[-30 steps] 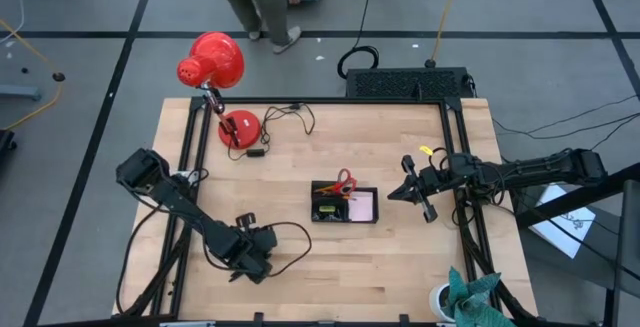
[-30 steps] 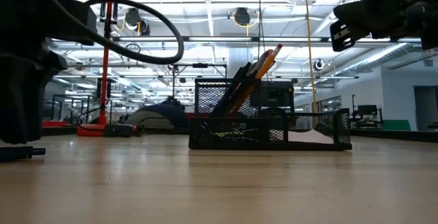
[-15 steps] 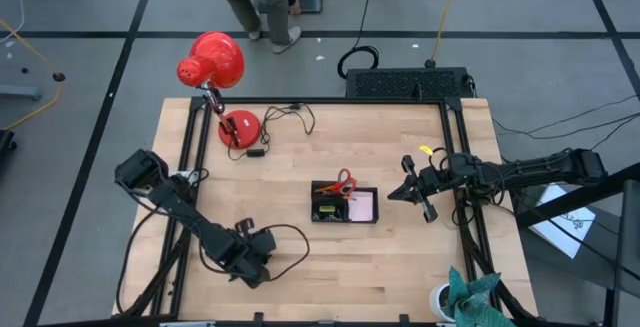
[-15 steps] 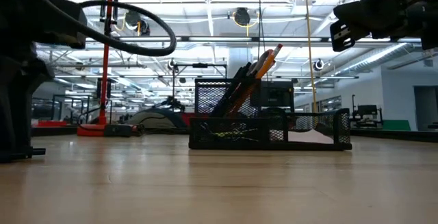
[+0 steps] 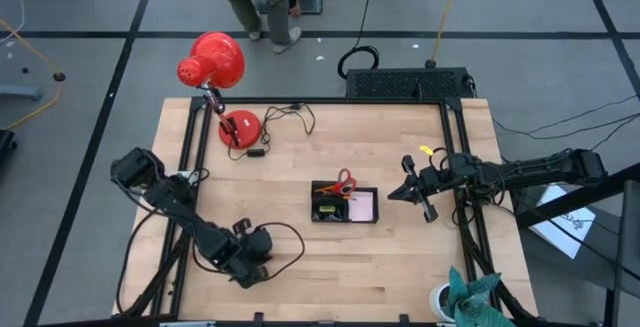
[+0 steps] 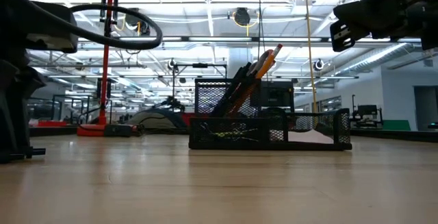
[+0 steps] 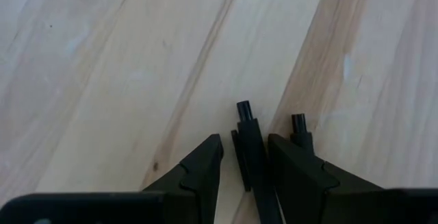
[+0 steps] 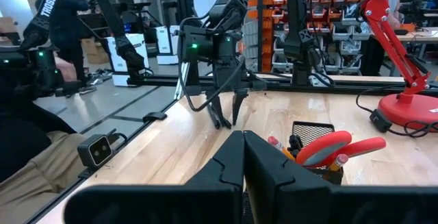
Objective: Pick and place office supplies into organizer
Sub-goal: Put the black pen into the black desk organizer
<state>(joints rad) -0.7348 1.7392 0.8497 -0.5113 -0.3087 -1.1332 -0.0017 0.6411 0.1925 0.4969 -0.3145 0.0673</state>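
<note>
Shifted slightly toward table's near-left edge vs earlier: left gripper [image 5: 240, 265]. High: organizer [image 5: 344, 206] mid-table, well apart. Wrist: fingers [image 7: 198, 172] slightly parted around black pen [image 7: 250, 152], touching table. Risk: pen slips if pinch off-centre. Right gripper [image 8: 243, 159] closed, empty, idle beside organizer.

Too small in the high view to sort out: contents of the organizer [image 5: 344, 206] beyond red scissors [image 5: 345, 180] handles and a pink pad [image 5: 362, 206]; in the low view, lower compartments veiled by the mesh. Cut off by the low view's edges: left gripper [image 6: 17, 125] at the left edge, right gripper [image 6: 383, 11] at the top right corner. Hidden in the left wrist view: lower end of a black pen [image 7: 252, 154], lost between the dark fingers [image 7: 198, 169].
</note>
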